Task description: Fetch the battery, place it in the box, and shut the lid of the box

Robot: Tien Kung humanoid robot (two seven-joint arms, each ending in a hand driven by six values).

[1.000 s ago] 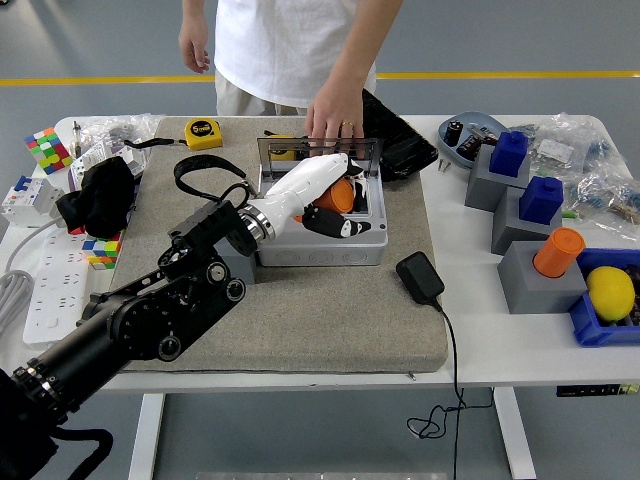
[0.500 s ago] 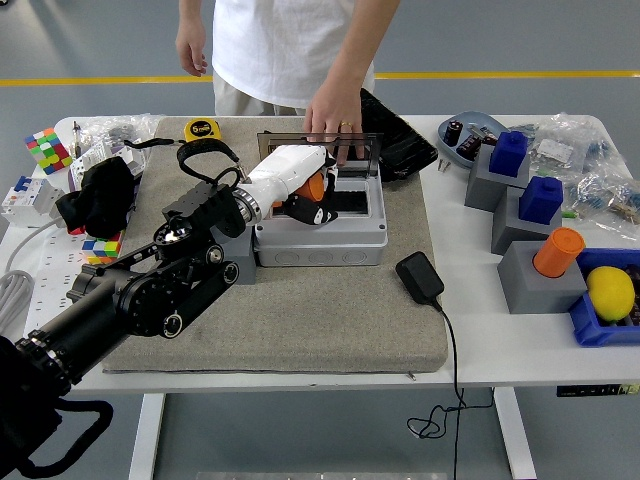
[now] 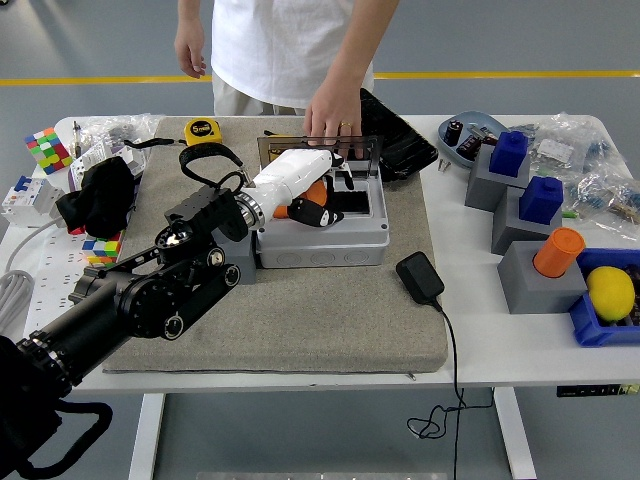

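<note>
Left hand (image 3: 300, 192) reaching in from the left over the grey box (image 3: 322, 238), white shell above, black fingers (image 3: 318, 214) curled under; opening, by the look of it, around the orange battery (image 3: 310, 192), though only a sliver of orange shows between palm and fingertips, so the release itself is partly hidden. Battery therefore let go in the box's open cavity, toward its left half, as far as can be told. Lid (image 3: 318, 150) standing up at the far rim, hinged there; a person's hand (image 3: 337, 118) at the table's far side resting on its top edge, apparently steadying it. Right arm nowhere visible. Key relation for what follows: released battery inside the cavity, toward its left; battery's long axis seemingly running left to right, along the box's longer side. Likely next: withdraw, then tip the lid toward the near edge.
</note>
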